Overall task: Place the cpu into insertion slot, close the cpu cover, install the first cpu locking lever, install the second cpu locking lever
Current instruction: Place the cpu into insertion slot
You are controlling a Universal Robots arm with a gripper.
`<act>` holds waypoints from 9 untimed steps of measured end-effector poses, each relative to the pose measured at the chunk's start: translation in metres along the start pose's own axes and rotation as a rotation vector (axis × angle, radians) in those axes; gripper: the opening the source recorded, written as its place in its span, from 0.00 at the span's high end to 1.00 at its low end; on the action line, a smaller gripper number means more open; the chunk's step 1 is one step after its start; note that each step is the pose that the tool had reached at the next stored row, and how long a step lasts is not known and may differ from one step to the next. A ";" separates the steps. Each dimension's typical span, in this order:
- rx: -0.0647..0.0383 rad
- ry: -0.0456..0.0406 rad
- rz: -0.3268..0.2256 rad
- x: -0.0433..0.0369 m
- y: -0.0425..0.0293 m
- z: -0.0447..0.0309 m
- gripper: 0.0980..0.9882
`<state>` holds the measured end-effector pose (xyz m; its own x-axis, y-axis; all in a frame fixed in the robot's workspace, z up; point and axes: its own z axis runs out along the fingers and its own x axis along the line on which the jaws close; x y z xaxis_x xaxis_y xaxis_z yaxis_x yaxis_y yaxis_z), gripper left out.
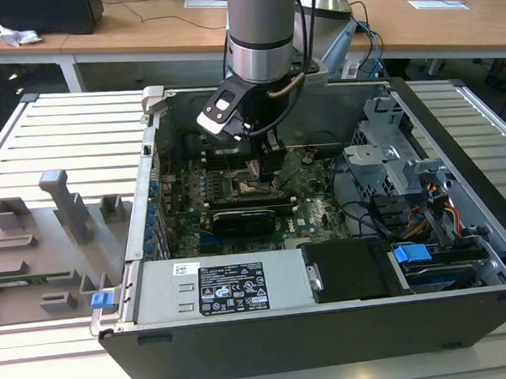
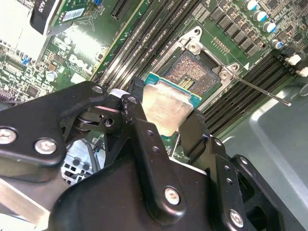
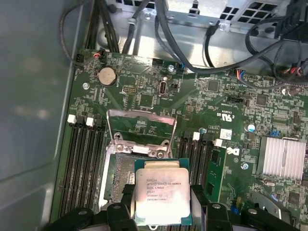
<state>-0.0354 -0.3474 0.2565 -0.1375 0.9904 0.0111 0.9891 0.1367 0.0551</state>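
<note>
Item: cpu (image 3: 161,192), square with a silver top, held flat with the printed face up. The black jaws are narrowed onto two of its opposite edges and carry nothing else. Location: inside the open computer case (image 1: 467,314) on the slatted worktop (image 1: 60,124), below the arm (image 1: 259,34) and close above the green board (image 3: 216,101). Target: slot (image 3: 117,167), dark and square, uncovered, with its contact field bare in both wrist views. Relation: the slot lies just ahead of the jaws, between the cpu and the raised cover (image 3: 139,126). The cpu overlaps the slot's near edge, is not centred on it, and appears not yet seated. Being square, the cpu has no long axis, and its edges run roughly parallel to the slot's rim in the first wrist view. Cover: metal frame standing open on its hinge at the side of the slot away from the jaws. Lever (image 2: 262,90): thin rod sticking out free from a corner of the slot, judged unlatched.
</note>
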 end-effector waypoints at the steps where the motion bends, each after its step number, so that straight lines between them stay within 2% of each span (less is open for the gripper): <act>1: 0.000 -0.0006 0.006 0.0000 0.0000 0.0000 0.50; 9: -0.001 -0.0069 0.078 0.0000 0.0000 0.0000 0.50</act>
<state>-0.0353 -0.3474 0.2565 -0.0595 0.9982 0.0085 0.9967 0.0590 0.0549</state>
